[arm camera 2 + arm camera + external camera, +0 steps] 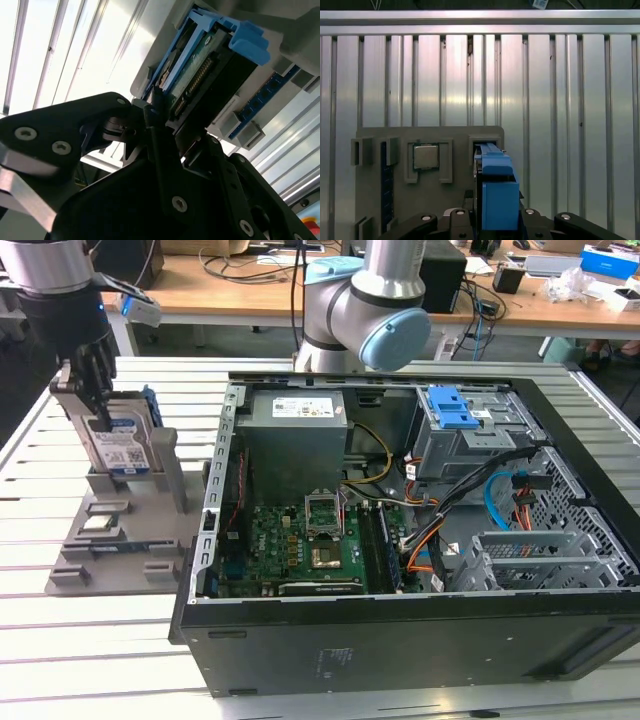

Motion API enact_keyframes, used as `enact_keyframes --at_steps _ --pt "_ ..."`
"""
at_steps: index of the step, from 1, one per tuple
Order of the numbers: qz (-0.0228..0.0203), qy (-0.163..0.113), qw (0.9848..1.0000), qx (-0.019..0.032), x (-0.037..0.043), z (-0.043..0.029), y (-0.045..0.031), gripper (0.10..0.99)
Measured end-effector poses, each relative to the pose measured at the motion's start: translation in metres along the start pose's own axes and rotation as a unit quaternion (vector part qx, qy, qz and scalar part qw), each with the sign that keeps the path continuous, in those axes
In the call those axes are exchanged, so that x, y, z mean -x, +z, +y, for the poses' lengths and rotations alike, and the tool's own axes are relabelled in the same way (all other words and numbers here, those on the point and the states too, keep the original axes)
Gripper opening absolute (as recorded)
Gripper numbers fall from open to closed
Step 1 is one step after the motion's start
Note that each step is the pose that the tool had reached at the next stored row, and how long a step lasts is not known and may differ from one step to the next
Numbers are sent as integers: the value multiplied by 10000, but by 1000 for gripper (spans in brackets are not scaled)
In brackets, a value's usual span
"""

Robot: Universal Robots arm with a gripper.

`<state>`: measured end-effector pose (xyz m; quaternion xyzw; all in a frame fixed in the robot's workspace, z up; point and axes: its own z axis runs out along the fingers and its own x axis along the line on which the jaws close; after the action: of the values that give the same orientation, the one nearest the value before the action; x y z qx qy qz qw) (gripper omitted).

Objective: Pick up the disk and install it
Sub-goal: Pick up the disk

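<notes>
Gripper [97, 405] fingers are pressed together on the upper edge of the disk [122, 445], which is pinched between them at the upper left of the exterior view. The disk is stood upright in a slot of the grey parts holder [170, 480], where a small square silver chip [100, 523] is also seated. The open computer case [400, 650] is set to the exterior view's right on the slatted aluminium table [40, 640].

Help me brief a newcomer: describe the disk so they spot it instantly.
On the exterior view's left, beside the open computer case, sits a grey parts holder. The disk stands on edge in it, beneath the gripper. Unlike the small square chip lying flat, it is silver, blue-framed, with a blue-and-white label.
</notes>
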<state>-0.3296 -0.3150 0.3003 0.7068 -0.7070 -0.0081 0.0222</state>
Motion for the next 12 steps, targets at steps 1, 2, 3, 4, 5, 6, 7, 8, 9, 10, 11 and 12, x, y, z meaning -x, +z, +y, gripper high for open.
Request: enact_keyframes --at_steps 1,2,3,4,5,6,7,8,9,10,11,12 --pt "0 0 10000 0 2 1 -16 365" --pt "0 0 10000 0 3 1 -25 365" --pt "0 0 10000 0 7 3 -69 365" --pt "0 0 10000 0 9 4 -96 365" --pt "0 0 10000 0 10 5 -119 365" --pt "0 0 10000 0 11 6 -137 365" --pt "0 0 10000 0 12 6 -152 365" --pt "0 0 10000 0 12 7 -166 365" --pt "0 0 10000 0 13 7 -177 365" --pt "0 0 10000 0 13 8 -192 365" --pt "0 0 10000 0 14 10 -226 365" --pt "0 0 10000 0 16 11 -263 365"
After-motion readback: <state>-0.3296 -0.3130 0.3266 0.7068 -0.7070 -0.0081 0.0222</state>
